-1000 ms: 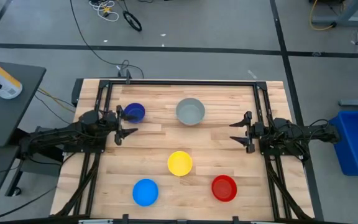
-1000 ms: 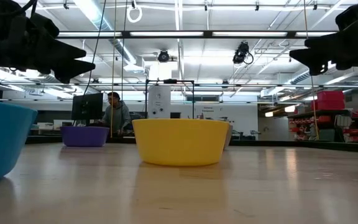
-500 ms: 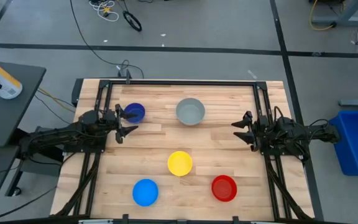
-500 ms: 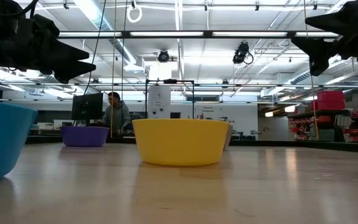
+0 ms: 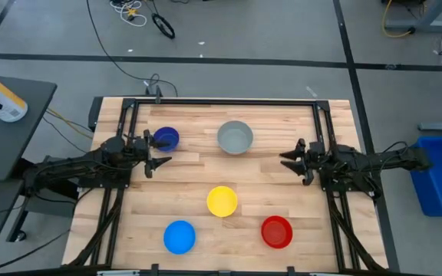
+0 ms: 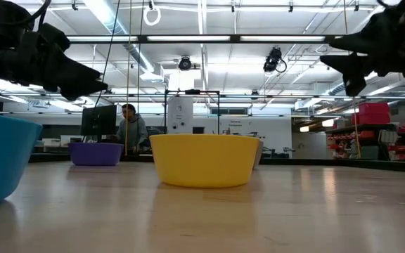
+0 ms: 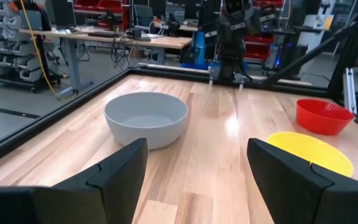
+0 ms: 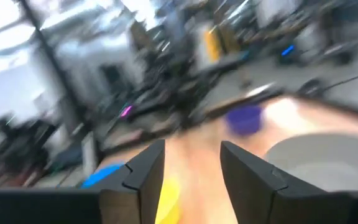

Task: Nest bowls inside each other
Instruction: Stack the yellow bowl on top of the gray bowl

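Note:
Five bowls stand upright and apart on their bases on the wooden table (image 5: 282, 123): dark blue (image 5: 166, 139) far left, grey (image 5: 235, 137) far middle, yellow (image 5: 222, 201) in the middle, light blue (image 5: 179, 237) near left, red (image 5: 276, 231) near right. My left gripper (image 5: 158, 156) hovers open and level just beside the dark blue bowl, on its near side, with nothing between its fingers (image 7: 120, 171). My right gripper (image 5: 290, 162) hovers open and level at the table's right, between the grey and red bowls, also holding nothing. Its wrist view is blurred.
A black frame (image 5: 221, 102) runs along the table's far and side edges. A blue bin (image 5: 440, 172) stands off the table to the right. Bare wood lies between the bowls. A person (image 6: 130, 128) sits in the room far behind.
My right gripper has rolled about its own pointing line and tipped a little, staying at the table's right. My left gripper has dipped slightly, and the bowls have kept still.

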Controlling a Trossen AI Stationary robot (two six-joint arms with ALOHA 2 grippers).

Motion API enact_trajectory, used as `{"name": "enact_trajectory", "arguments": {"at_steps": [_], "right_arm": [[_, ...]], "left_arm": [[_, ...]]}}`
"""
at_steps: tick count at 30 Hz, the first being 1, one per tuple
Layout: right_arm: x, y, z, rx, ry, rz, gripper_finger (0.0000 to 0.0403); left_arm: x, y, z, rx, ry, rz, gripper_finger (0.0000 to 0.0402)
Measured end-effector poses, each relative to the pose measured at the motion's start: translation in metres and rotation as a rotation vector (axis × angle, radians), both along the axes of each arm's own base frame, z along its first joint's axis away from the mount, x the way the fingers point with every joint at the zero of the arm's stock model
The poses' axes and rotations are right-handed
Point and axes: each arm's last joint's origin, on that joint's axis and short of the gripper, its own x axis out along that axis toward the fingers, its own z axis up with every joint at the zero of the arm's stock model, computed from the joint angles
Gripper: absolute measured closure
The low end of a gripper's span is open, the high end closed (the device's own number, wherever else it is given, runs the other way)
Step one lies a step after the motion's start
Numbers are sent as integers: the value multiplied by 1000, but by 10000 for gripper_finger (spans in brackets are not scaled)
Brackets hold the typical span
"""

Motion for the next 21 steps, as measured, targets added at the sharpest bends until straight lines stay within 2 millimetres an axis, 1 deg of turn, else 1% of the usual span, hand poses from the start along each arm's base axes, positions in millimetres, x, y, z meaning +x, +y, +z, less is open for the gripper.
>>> {"name": "enact_trajectory", "arguments": {"at_steps": [2,5,8,11,14,16,18,21], "right_arm": [[5,3,-5,45,55,81,246],[14,6,-13,164,133,137,249],[23,12,-19,218,188,194,245],[39,19,-8,208,215,217,242],[58,22,3,184,209,109,244],[73,22,20,88,169,75,246],[89,23,30,47,169,90,247],[117,29,36,36,247,126,245]], "left_arm": [[1,0,-1,-2,11,0,116],[1,0,-2,-1,24,-1,116],[2,0,-3,8,36,-3,116],[3,0,-3,13,40,-10,116],[3,1,-2,19,27,-10,116],[3,0,-2,18,27,-16,116],[3,0,-1,16,21,-30,116],[3,0,-1,14,23,-45,116]]}}
